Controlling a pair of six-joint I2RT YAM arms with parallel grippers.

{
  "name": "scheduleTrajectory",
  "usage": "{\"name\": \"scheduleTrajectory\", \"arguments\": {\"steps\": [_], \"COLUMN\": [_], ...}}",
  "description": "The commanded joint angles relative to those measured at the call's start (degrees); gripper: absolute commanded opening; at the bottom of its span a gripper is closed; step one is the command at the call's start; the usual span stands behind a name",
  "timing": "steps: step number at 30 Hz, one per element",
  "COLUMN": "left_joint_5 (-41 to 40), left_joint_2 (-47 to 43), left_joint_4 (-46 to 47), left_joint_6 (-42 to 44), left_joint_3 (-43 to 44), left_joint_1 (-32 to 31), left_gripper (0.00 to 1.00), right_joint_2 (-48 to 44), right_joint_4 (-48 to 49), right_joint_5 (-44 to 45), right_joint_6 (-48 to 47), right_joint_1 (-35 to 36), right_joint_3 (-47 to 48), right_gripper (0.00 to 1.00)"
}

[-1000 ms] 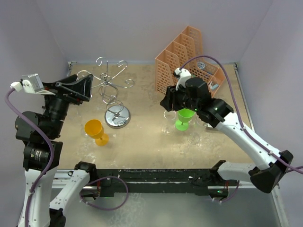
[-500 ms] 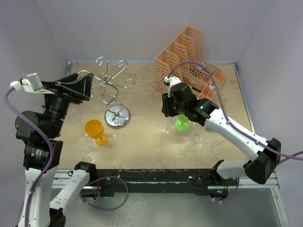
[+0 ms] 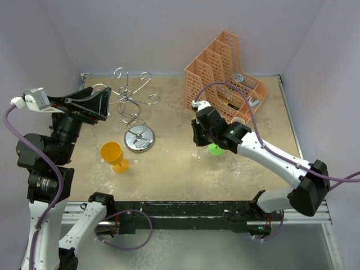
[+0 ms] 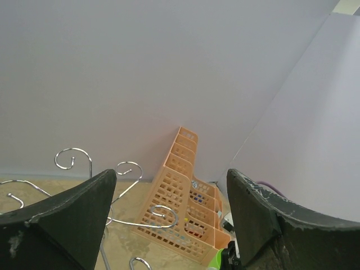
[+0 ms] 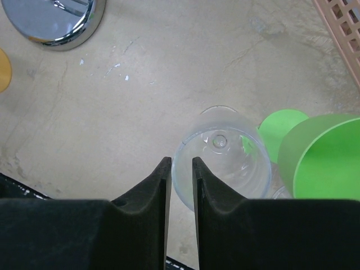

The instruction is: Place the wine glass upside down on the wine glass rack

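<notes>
Right end effector [image 5: 181, 163] has dropped and narrowed astride the glass [image 5: 225, 163] rim, bench centre-right; can't tell if I'm clamped yet. Rack [image 3: 132, 107] well apart, back-left. Left end effector [image 4: 170, 177] wide apart.

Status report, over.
Left gripper open. Right gripper narrow, straddling upright clear wine glass rim; grip unconfirmed. Green plastic goblet close beside it. Silver wire rack holds nothing.

The wine glass rack [image 3: 129, 107] stands at the back left of the table [image 3: 169, 169], with a goblet [image 3: 114, 156] near its base, in front and slightly to the left. The file organiser [image 3: 222, 73] sits at the back right, and in front of it the wine glass [image 5: 222, 157] stands upright just left of a second goblet [image 5: 320, 157], both well apart from the rack
</notes>
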Motion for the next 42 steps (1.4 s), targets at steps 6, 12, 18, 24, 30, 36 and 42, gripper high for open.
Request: {"name": "scheduleTrajectory", "arguments": {"steps": [6, 12, 18, 24, 30, 36, 42], "left_joint_5": [4.54, 5.27, 6.53, 12.23, 21.14, 26.06, 22.55], "left_joint_2": [1.39, 1.75, 2.97, 6.65, 11.93, 16.34, 19.75], "left_joint_4": [2.06, 1.16, 1.25, 4.37, 17.03, 29.43, 37.95], "left_joint_6": [-1.40, -1.26, -4.01, -12.98, -27.63, -38.07, -44.27], "left_joint_3": [2.99, 3.65, 4.25, 5.28, 3.40, 1.01, -2.98], "left_joint_1": [0.37, 0.37, 0.37, 0.37, 0.37, -0.65, -6.21], "left_gripper": [0.76, 0.76, 0.76, 0.76, 0.74, 0.68, 0.67], "right_joint_2": [-0.20, -5.53, -14.81, -23.63, -28.91, -34.03, -35.63], "right_joint_4": [6.36, 12.78, 23.30, 37.70, 49.04, 57.91, 64.33], "right_joint_5": [0.07, -0.21, 1.50, 1.07, 3.59, 10.10, 13.60], "right_joint_6": [2.16, 2.97, 6.16, 9.33, 11.49, 15.79, 17.31], "right_joint_1": [0.19, 0.21, 0.20, 0.17, 0.19, 0.22, 0.21], "right_joint_3": [-1.81, -4.08, -8.07, -13.28, -15.25, -18.35, -18.21], "right_gripper": [0.11, 0.01, 0.00, 0.00, 0.00, 0.00, 0.00]}}
